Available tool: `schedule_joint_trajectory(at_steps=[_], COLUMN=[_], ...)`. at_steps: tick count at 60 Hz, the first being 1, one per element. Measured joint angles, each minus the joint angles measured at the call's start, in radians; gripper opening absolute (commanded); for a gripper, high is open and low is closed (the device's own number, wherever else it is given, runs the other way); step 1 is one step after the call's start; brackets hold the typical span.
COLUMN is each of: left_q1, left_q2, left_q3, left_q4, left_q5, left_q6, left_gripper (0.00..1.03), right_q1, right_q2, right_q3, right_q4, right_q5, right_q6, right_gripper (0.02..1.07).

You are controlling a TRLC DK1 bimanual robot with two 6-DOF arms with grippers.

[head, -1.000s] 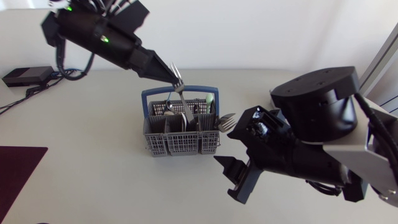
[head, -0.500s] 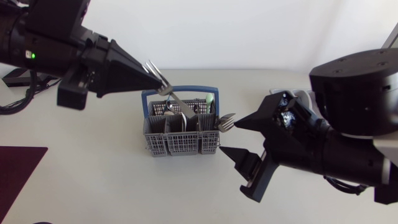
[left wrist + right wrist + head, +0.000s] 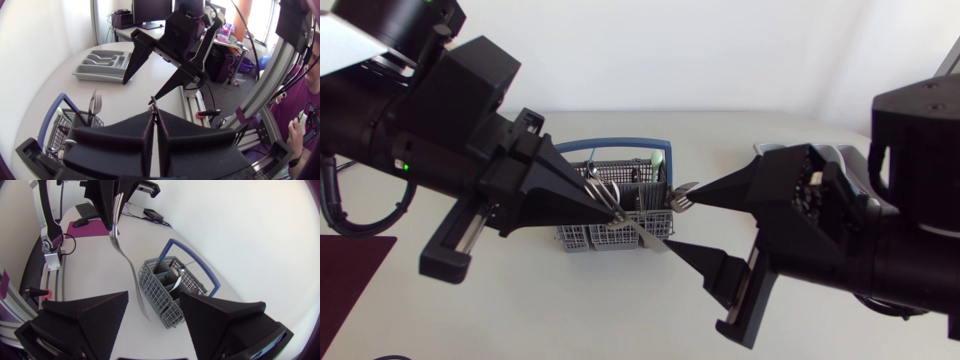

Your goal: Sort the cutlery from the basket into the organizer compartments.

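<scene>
The left pincer (image 3: 610, 207) is clamped on a fork (image 3: 638, 231), gripping it just below the tines. It holds the fork in the air over the near side of the basket (image 3: 582, 240). The handle slants away from the pincer toward the right arm. In the left wrist view the two fingers (image 3: 148, 131) are pressed close together, with only the tip of the fork (image 3: 152, 102) showing past them.

The right pincer (image 3: 682, 222) is spread wide and holds nothing. In the right wrist view the free end of the fork (image 3: 131, 275) hangs down into the gap between that pincer's (image 3: 154, 300) fingers. Whether it touches either finger cannot be told.

The basket (image 3: 159, 296) stands on the white table (image 3: 500, 310) beyond both pincers. More cutlery (image 3: 94, 104) stands upright in it. The grey organizer (image 3: 102, 65) lies farther along the table, behind the right arm and well apart from the basket. A purple mat (image 3: 345, 265) lies at the table's left edge.
</scene>
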Motion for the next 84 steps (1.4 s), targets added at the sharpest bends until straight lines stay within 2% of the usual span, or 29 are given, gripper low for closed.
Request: schedule_joint_trajectory(at_steps=[4, 12, 21, 24, 29, 37, 47, 52, 59, 84], left_q1=[-0.018, -0.050, -0.069, -0.072, -0.086, -0.106, -0.106, -0.106, -0.106, -0.106], left_q2=[0.001, 0.021, 0.055, 0.066, 0.087, 0.110, 0.127, 0.130, 0.132, 0.138], left_q3=[0.000, 0.000, 0.006, 0.012, 0.025, 0.040, 0.055, 0.058, 0.059, 0.059], left_q4=[0.000, 0.000, 0.000, 0.000, 0.003, 0.008, 0.011, 0.013, 0.010, -0.002], left_q5=[0.006, 0.006, 0.006, 0.006, 0.006, 0.006, 0.006, 0.006, 0.007, 0.006], left_q6=[0.000, 0.000, 0.000, 0.000, -0.001, -0.005, -0.012, -0.013, -0.020, -0.024], left_gripper=[0.03, 0.03, 0.03, 0.03, 0.03, 0.03, 0.03, 0.03, 0.03, 0.03], right_q1=[0.006, 0.013, 0.013, 0.013, 0.013, 0.014, 0.015, 0.018, 0.018, 0.017], right_q2=[-0.003, -0.016, -0.035, -0.038, -0.040, -0.040, -0.034, -0.032, -0.031, -0.020], right_q3=[-0.019, -0.068, -0.101, -0.106, -0.108, -0.109, -0.124, -0.128, -0.131, -0.141], right_q4=[0.010, 0.029, 0.039, 0.050, 0.064, 0.084, 0.098, 0.103, 0.108, 0.127], right_q5=[-0.010, -0.035, -0.052, -0.058, -0.067, -0.078, -0.093, -0.096, -0.095, -0.093], right_q6=[0.000, 0.000, -0.008, -0.012, -0.019, -0.019, -0.019, -0.019, -0.019, -0.018], right_gripper=[0.74, 0.61, 0.61, 0.55, 0.55, 0.42, 0.18, 0.16, 0.08, 0.08])
